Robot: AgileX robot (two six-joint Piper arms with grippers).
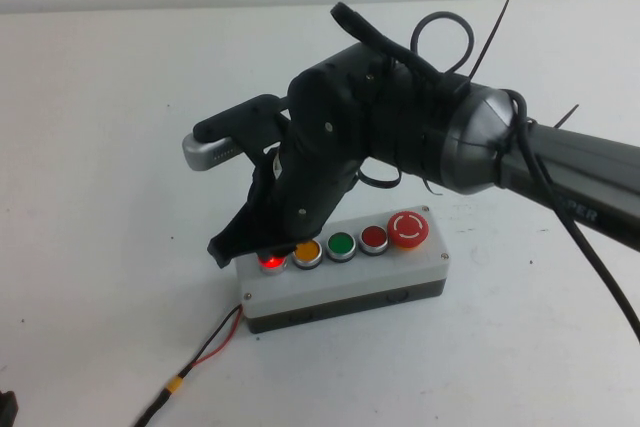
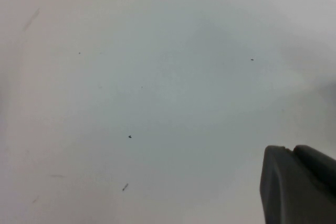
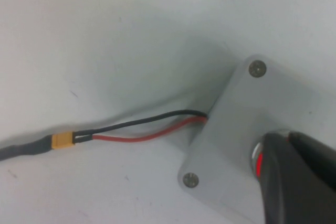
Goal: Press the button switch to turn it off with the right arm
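Note:
The button switch (image 1: pixel 270 263) is the round red pushbutton with a silver ring at the left end of the grey box (image 1: pixel 340 285); it glows bright red. My right gripper (image 1: pixel 243 245) is shut, and its black fingertips rest on top of that button, covering most of it. In the right wrist view the shut right gripper (image 3: pixel 286 137) hides the button switch (image 3: pixel 258 162) except for a glowing red sliver and a bit of silver ring, on the grey box (image 3: pixel 236 108). My left gripper (image 2: pixel 289 150) is shut and empty above bare white table.
The row continues with an orange button (image 1: pixel 307 250), a green button (image 1: pixel 341 245), a small dark-red button (image 1: pixel 374 238) and a big red mushroom button (image 1: pixel 408 228). Red and black wires (image 1: pixel 215 342) with a yellow connector (image 1: pixel 174 385) run from the box's left end toward the front.

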